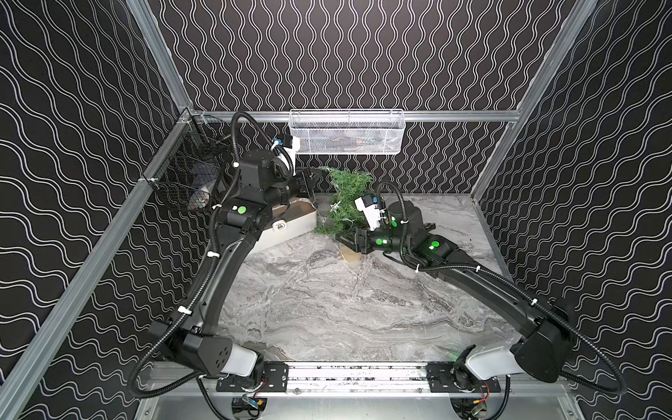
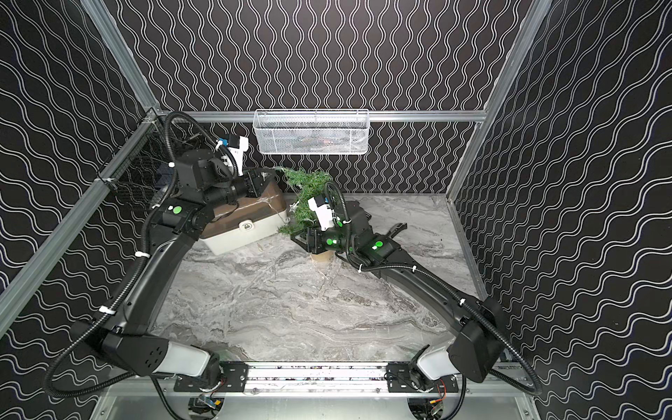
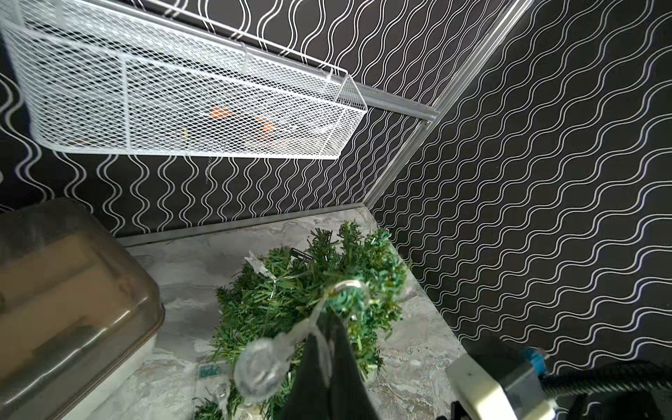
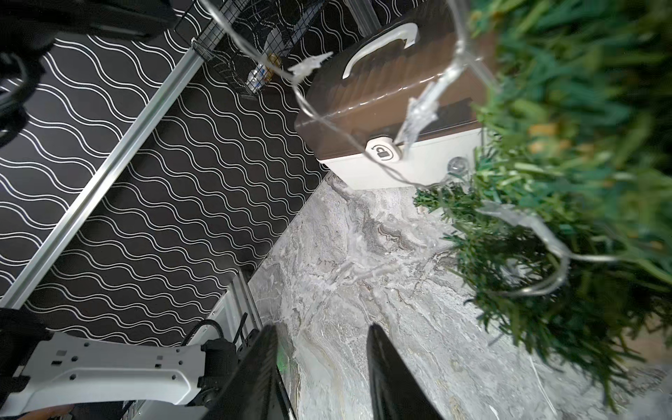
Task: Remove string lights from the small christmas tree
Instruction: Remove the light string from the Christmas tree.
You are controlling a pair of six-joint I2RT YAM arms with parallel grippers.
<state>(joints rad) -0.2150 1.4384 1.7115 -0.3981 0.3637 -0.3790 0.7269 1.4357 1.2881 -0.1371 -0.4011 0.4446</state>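
By the tree (image 1: 345, 196) tip, left gripper (image 3: 327, 327) is pinching the lights (image 3: 260, 367), jaws closed on wire, likely to lift them off; beside the base, right gripper (image 4: 323, 331) is hanging open, empty.

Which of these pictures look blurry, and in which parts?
Right wrist view: the small christmas tree is a soft green blur close to the lens, the marble table sharper. Left wrist view: the string lights by the jaws are out of focus. Both top views: crisp throughout.
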